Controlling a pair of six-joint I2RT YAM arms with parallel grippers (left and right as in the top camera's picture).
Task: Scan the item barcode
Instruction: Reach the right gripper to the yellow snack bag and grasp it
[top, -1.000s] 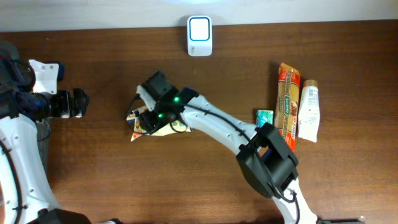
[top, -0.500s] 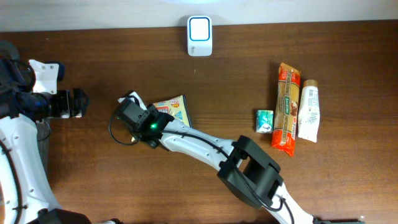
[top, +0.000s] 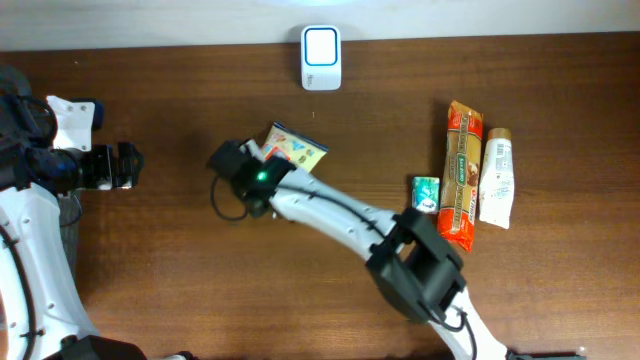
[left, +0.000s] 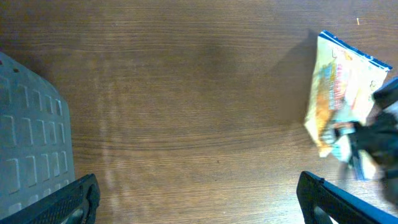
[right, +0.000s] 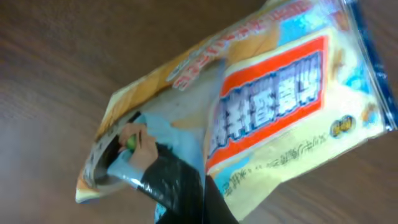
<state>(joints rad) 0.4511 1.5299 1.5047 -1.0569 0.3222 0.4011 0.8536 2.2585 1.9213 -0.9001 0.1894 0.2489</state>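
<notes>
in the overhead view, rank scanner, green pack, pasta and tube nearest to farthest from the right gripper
From the right gripper, shut on the packet:
1. scanner, at the far edge
2. green pack, right of it
3. pasta, just past that
4. tube, farthest right

Dark wooden table (left: 186, 93) fills the left wrist view, its grain running crosswise. The left gripper (left: 199, 202) is spread wide, one black ribbed fingertip (left: 71, 200) low at the left and the other low at the right, with only bare wood between them. A snack packet (left: 339, 87), yellow and orange with a blue strip along its top edge, shows at the far right, well apart from both fingertips. The right gripper (left: 373, 134), dark and blurred, overlaps the packet's lower right part; its jaws cannot be made out here. A grey moulded panel (left: 28, 137) with rows of rectangular recesses covers the surface's left side.
</notes>
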